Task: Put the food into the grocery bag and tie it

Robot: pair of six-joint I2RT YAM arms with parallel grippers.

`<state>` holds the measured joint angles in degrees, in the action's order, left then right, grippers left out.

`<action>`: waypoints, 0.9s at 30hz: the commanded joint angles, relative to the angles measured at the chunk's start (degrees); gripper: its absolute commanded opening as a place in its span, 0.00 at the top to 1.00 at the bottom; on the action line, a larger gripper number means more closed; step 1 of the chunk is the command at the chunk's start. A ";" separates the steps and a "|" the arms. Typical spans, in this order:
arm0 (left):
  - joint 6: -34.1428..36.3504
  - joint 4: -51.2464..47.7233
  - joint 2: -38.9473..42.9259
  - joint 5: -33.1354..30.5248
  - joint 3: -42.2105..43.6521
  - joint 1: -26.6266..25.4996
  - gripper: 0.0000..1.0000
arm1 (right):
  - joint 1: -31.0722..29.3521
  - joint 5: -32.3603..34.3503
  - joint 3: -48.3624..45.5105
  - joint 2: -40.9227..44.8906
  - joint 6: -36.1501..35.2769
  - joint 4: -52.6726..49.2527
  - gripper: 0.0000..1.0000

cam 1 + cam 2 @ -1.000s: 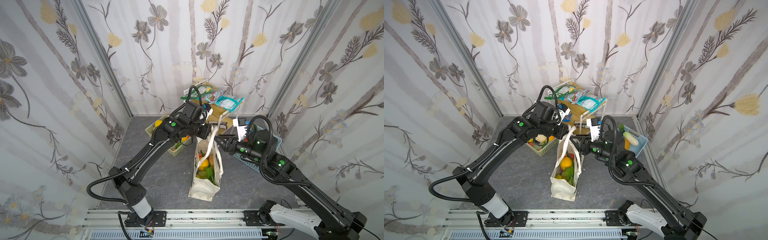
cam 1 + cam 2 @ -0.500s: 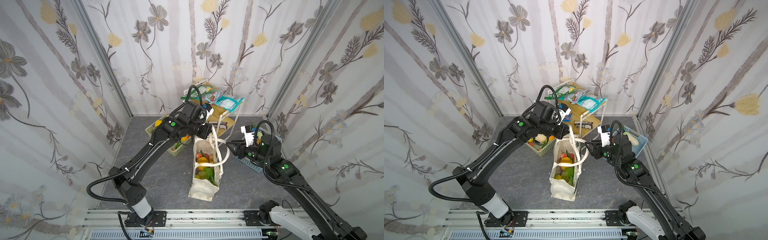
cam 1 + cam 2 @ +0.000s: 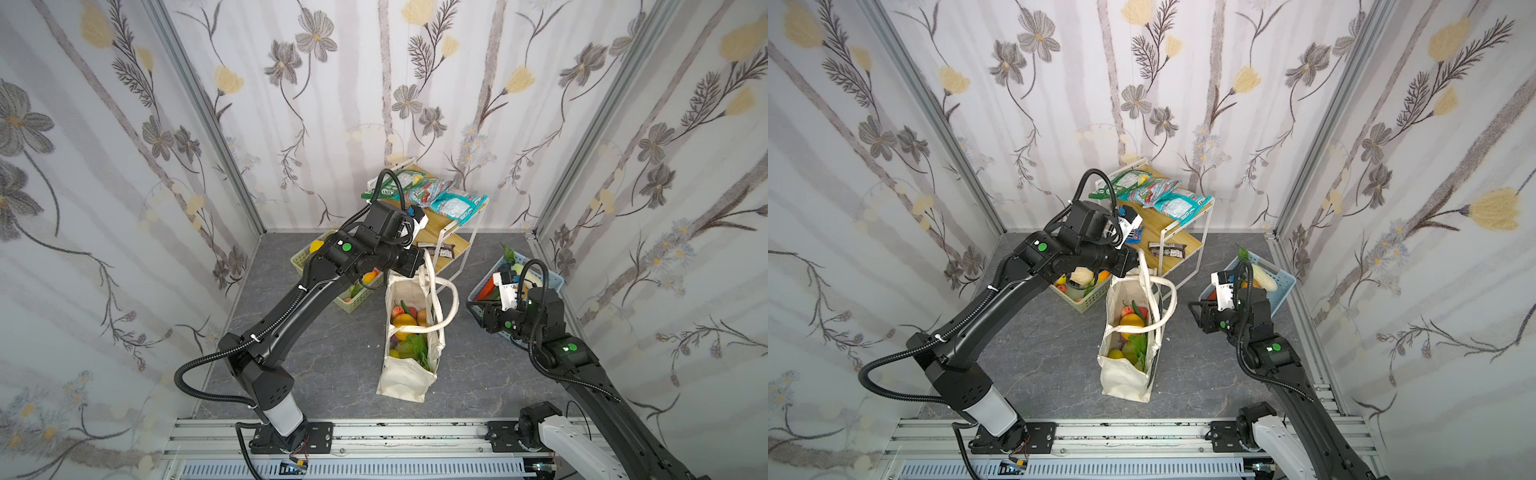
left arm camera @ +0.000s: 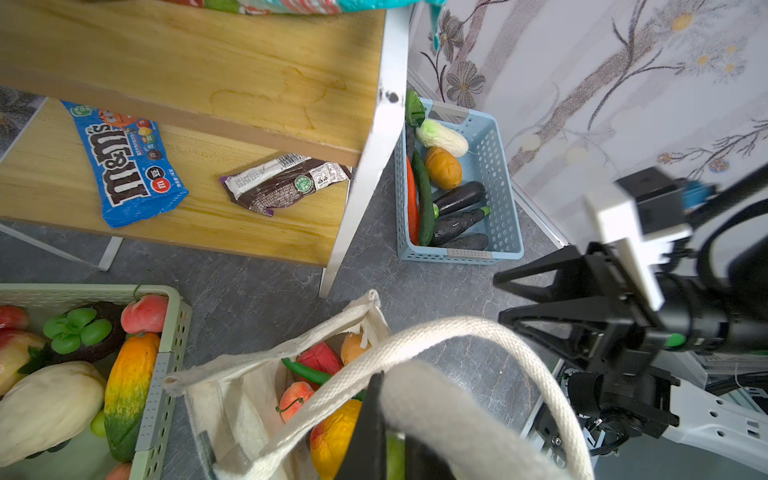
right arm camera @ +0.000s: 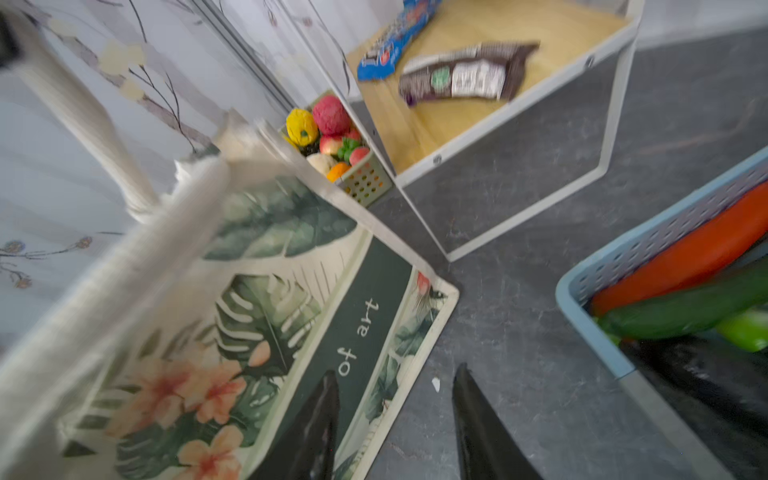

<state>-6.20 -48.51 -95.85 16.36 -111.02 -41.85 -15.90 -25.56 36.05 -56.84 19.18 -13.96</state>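
While my left gripper [image 4: 390, 432] is clamping the rope handle [image 4: 457, 328], my right gripper [image 5: 395, 372] is gaping, empty, beside the grocery bag [image 3: 405, 374].

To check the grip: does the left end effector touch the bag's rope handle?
Touching. The left wrist view shows the rope handle pinched in the shut left end effector.

Lab booth: floral panels [image 3: 374, 104], aluminium rail [image 3: 374, 432]

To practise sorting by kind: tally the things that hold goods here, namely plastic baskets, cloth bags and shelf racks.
Plastic baskets: 2, the pale green basket and the light blue basket
Cloth bags: 1, the canvas tote
Shelf racks: 1, the wooden shelf rack
Total: 4
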 commanded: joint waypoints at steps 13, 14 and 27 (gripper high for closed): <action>-0.69 -0.07 -1.98 1.66 -2.92 0.01 0.98 | -9.32 -12.32 -1.04 -5.99 9.34 31.31 0.55; -0.58 -0.09 -2.06 1.52 -2.90 0.03 0.98 | -9.40 -12.20 -1.02 -5.33 9.60 31.29 0.55; -0.60 -1.12 -3.73 2.71 -6.99 -0.08 0.98 | -12.70 -18.01 3.62 -8.56 11.01 35.41 0.53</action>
<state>-6.48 -50.59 -99.26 18.20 -116.81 -41.89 -27.66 -40.66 38.30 -64.18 30.44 18.57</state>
